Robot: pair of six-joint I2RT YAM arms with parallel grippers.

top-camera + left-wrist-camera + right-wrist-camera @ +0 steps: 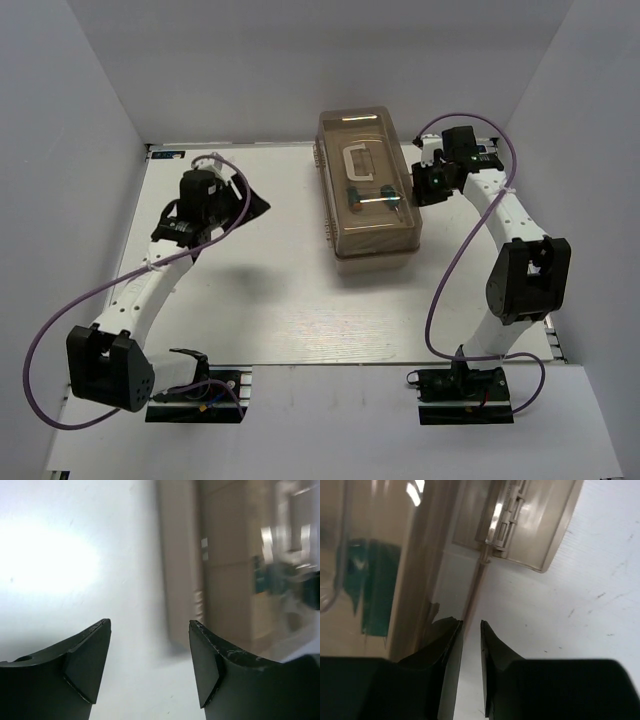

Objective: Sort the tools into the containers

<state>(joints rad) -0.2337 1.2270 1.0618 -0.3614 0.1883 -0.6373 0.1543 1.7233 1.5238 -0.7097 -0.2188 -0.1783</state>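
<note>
The toolbox [372, 228] lies in the middle of the table with its translucent brown lid down. Two green-handled screwdrivers [354, 196] show through the lid, and one appears as a green smear [369, 582] in the right wrist view. The other tools are out of view. My left gripper [252, 204] [150, 626] hovers over bare table left of the toolbox [227, 565], open with nothing between its fingers. My right gripper [418, 188] [471, 623] hovers beside the toolbox's right wall [422, 555], its jaws a narrow gap apart with only table showing between them.
A beige latch [520, 520] juts from the toolbox's side just beyond my right fingertips. White walls close in the table on the left, the back and the right. A white carry handle [357, 163] lies on the lid.
</note>
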